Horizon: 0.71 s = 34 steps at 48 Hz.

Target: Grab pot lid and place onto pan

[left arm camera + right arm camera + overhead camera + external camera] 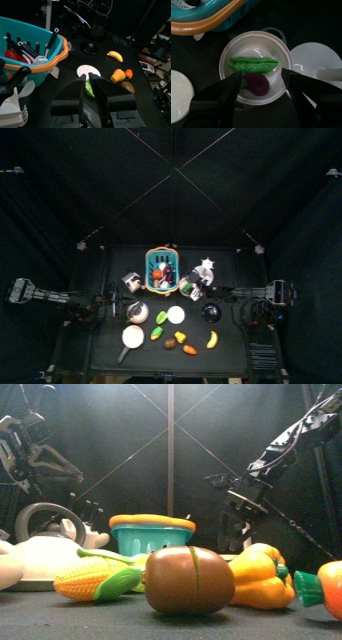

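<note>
**Lid still on table, pan uncovered, neither gripper on it**

- Pot lid (211, 312): lies flat on the table, right half, pale knob up. Nothing touches it. The left wrist view shows it too (90, 47), on bare black surface, with a banana (115, 55) near it.
- Pan (134, 336): front left of the table, cream inside showing, short dark handle pointing to the front edge. Well apart from the lid. A white oval object (175, 314) and a few toy foods sit between the two.
- Silvery-grey pot (138, 311): just behind the pan, not touching the lid.
- Right gripper (262, 75): jaws spread wide, holding nothing. It hangs over a white bowl (241, 47) holding a green pea pod (254, 64) and a purple piece (256, 84). The bowl sits just beside the teal basket (211, 22) with the orange rim. In the top view this gripper (197, 280) is behind the lid, not over it.
- Left gripper (87, 78): jaws almost together, only a slit between them, nothing in it. It sits next to the basket (33, 55), pointing across the table toward the white oval.
- Front view: corn (94, 579), a brown round toy (190, 579) and a yellow pepper (261, 576) fill the foreground. Can't make out the lid there.
</note>
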Each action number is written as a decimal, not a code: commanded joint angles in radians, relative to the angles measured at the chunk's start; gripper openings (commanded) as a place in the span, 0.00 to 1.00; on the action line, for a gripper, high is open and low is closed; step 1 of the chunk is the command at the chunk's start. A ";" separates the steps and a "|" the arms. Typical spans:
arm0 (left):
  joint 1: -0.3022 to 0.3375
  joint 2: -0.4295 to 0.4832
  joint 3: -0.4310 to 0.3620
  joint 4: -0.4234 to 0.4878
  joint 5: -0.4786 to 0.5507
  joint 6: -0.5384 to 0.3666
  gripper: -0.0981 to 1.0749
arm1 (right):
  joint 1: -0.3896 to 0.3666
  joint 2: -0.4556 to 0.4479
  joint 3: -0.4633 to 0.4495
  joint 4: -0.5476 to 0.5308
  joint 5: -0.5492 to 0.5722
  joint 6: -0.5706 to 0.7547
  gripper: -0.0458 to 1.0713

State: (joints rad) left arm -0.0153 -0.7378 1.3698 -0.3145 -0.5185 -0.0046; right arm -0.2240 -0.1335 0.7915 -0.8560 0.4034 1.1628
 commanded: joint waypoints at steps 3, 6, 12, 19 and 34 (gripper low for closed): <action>0.000 0.005 -0.011 0.000 -0.005 -0.002 0.58 | 0.075 -0.057 -0.002 0.021 0.055 0.000 0.89; 0.000 0.003 -0.011 0.000 -0.003 -0.002 0.58 | 0.138 -0.087 0.011 0.046 0.107 0.000 0.89; 0.000 0.003 -0.011 0.000 -0.005 -0.002 0.58 | 0.258 -0.144 0.038 0.115 0.209 0.005 0.89; 0.000 0.003 -0.012 0.000 -0.005 -0.002 0.58 | 0.383 -0.198 0.084 0.230 0.282 0.005 0.89; 0.000 0.005 -0.012 0.000 -0.003 0.000 0.58 | 0.477 -0.213 0.169 0.379 0.318 0.006 0.88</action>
State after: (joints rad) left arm -0.0153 -0.7348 1.3714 -0.3145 -0.5185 -0.0061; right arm 0.2470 -0.3267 0.9541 -0.5031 0.7194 1.1674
